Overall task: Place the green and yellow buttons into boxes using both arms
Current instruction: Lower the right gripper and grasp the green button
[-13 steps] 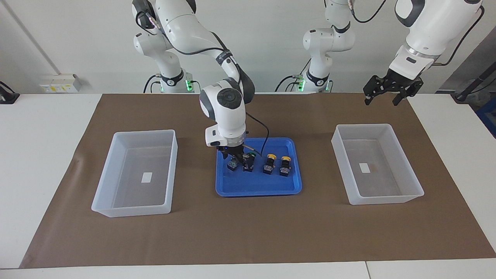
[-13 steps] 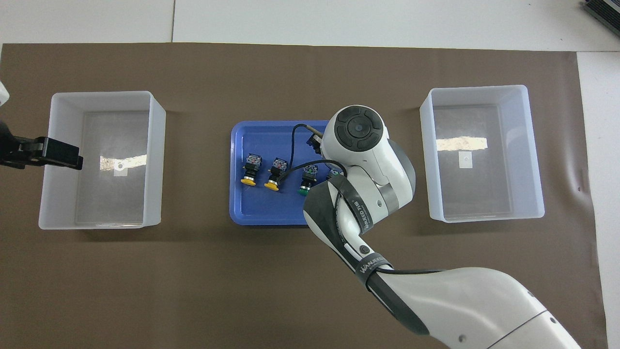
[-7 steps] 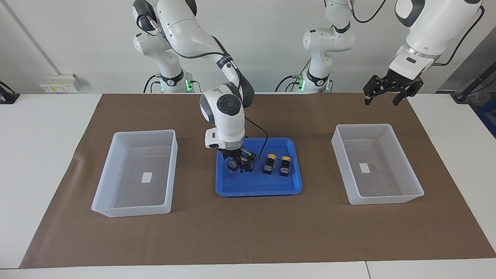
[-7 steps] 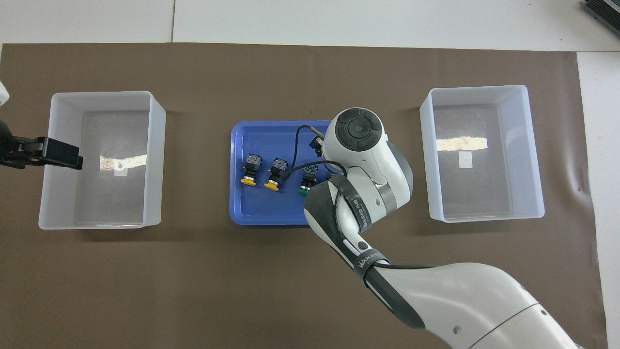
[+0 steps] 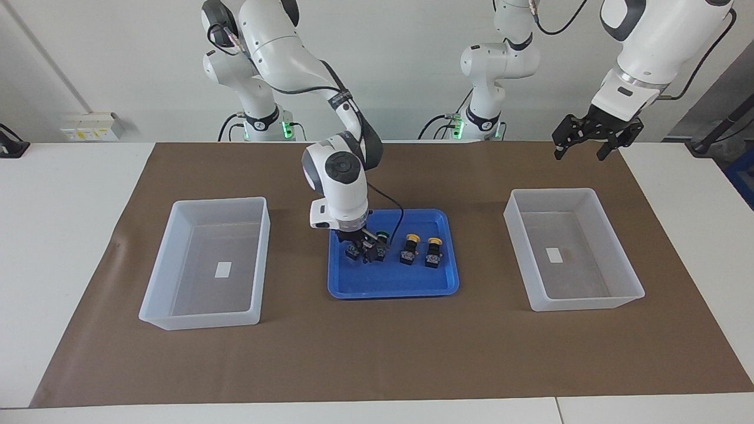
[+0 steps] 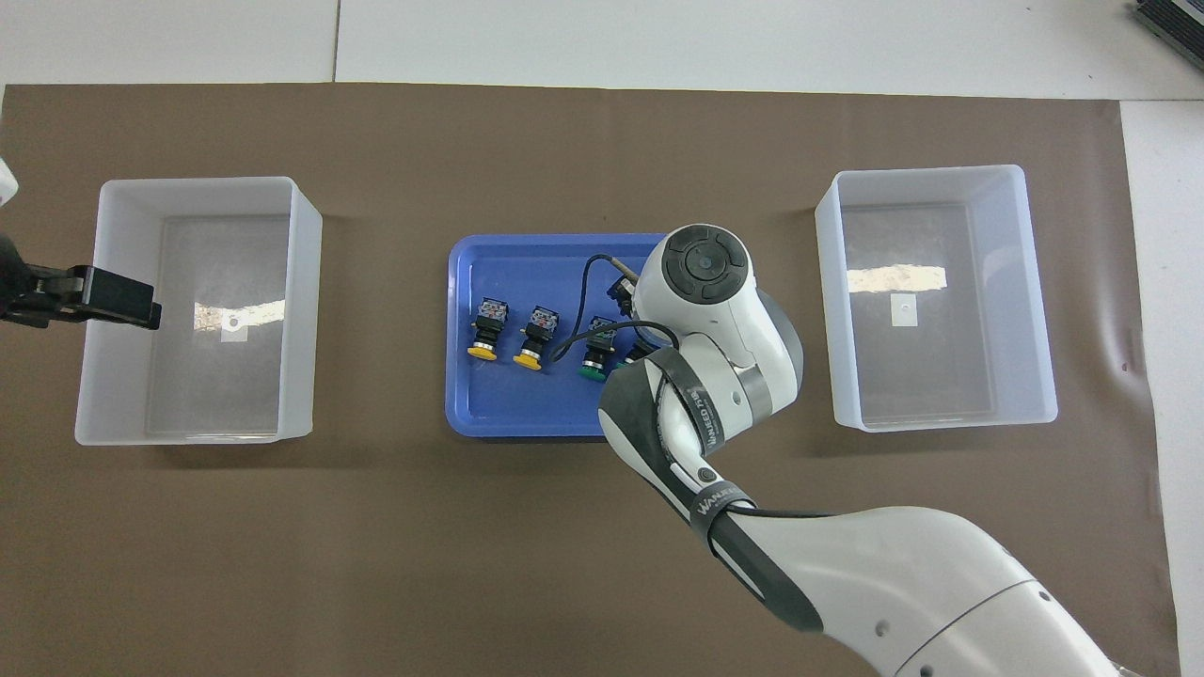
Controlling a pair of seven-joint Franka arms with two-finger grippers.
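Four buttons stand in a row in a shallow blue tray [image 5: 392, 288] at the table's middle. Two yellow buttons [image 5: 407, 249] [image 5: 434, 253] are at the left arm's end of the row, also in the overhead view [image 6: 534, 340] [image 6: 483, 335]. A green button [image 5: 381, 247] [image 6: 593, 355] stands beside them. The other green button [image 5: 352, 251] sits under my right gripper [image 5: 360, 250], which is down in the tray on it. My left gripper [image 5: 582, 152] is open and empty, raised over one box [image 5: 580, 303] [image 6: 198, 183]. The other box [image 5: 200, 321] [image 6: 941, 171] holds only a label.
A brown mat [image 5: 377, 353] covers the table under the boxes and tray. The right arm's wrist and cable [image 6: 701, 273] cover the tray's end toward the right arm in the overhead view. The white table top [image 5: 65, 194] lies around the mat.
My right gripper has come lower into the tray onto the green button at the row's end, and its wrist has turned a little. The left arm has stayed still.
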